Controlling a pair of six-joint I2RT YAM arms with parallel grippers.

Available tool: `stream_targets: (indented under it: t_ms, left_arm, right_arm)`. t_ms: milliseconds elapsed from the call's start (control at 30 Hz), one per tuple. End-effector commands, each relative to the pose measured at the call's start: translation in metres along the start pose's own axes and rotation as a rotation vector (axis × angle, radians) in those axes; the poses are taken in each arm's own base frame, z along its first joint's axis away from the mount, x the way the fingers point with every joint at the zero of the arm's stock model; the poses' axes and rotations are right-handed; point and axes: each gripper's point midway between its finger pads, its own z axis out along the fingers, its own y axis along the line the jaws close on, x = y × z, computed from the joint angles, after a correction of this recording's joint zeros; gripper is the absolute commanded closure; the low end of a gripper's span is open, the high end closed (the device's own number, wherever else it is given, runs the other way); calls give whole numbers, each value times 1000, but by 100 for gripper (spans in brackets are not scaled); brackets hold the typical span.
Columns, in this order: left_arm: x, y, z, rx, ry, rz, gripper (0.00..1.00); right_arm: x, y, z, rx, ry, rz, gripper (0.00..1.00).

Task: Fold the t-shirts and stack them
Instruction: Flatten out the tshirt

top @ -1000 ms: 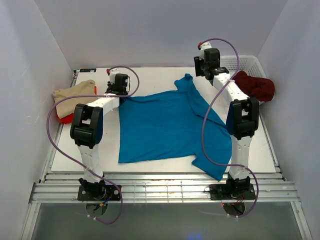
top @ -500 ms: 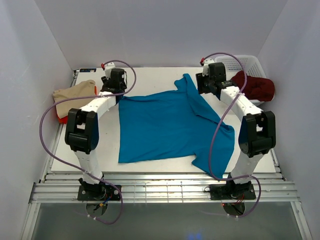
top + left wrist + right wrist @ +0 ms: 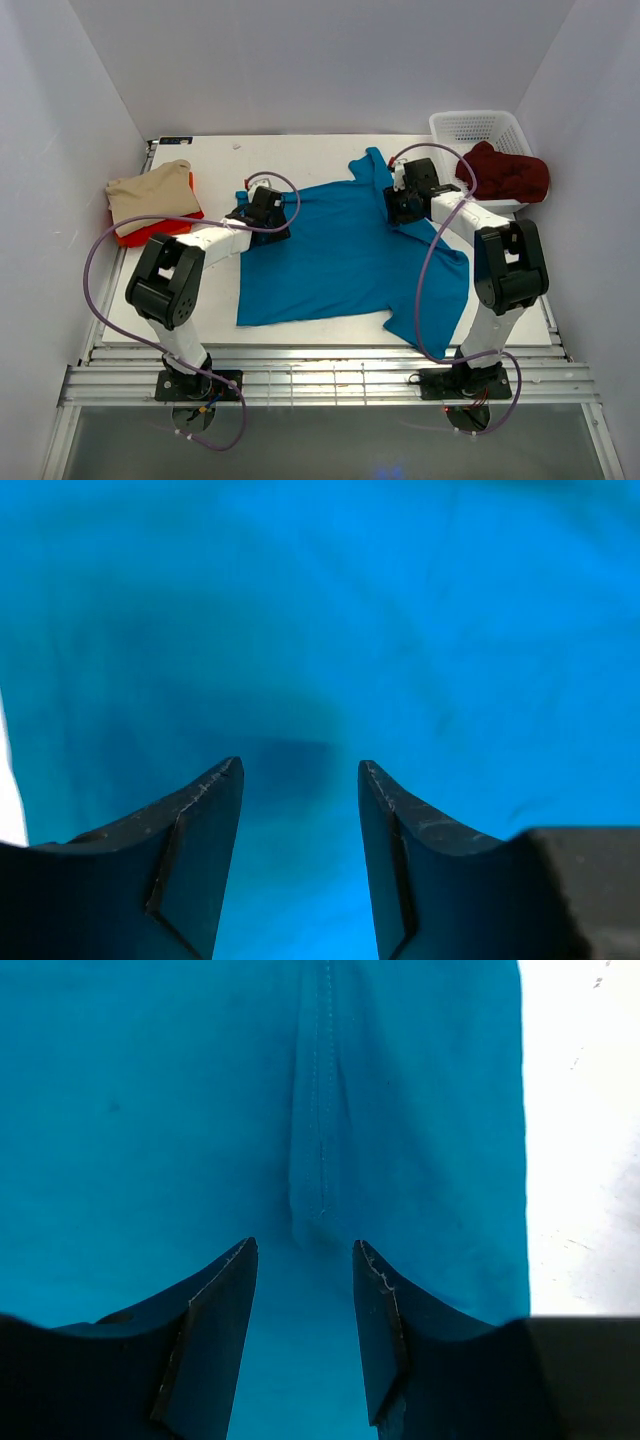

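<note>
White worktop (image 3: 300, 155) between pale walls carries everything. The left gripper (image 3: 300, 770), jaws apart, hangs just over smooth teal cloth near the far left corner of the teal shirt (image 3: 340, 255). The right gripper (image 3: 305, 1248), also parted, straddles a raised stitched seam near the shirt's far right edge. The shirt lies spread mid-worktop. A folded beige shirt (image 3: 150, 187) rests on a red shirt (image 3: 183, 216) at the left. A crumpled maroon shirt (image 3: 510, 172) drapes over the lattice basket (image 3: 480, 127). Half a second ago both grippers were beyond the teal cloth.
</note>
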Motion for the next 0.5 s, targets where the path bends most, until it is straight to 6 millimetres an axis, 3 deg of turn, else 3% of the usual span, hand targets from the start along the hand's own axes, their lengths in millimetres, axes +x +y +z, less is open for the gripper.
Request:
stream_targets:
  t_ms: [0,333,433,467]
  left_arm:
    - [6,-20,-27,93,18,-24,40]
    - [62,5,-23,23,131,-7,41]
    - [74,16,-20,-17,155,-6,40]
    - [76,19,-20,-29,160,-9,40]
  right_arm:
    - [4,-1,9,2,4,3,51]
    - [15,-1,37,-10,46,7,53]
    - [16,-2,45,-7,56,5,60]
    - [16,-4,46,-2,59,4,69]
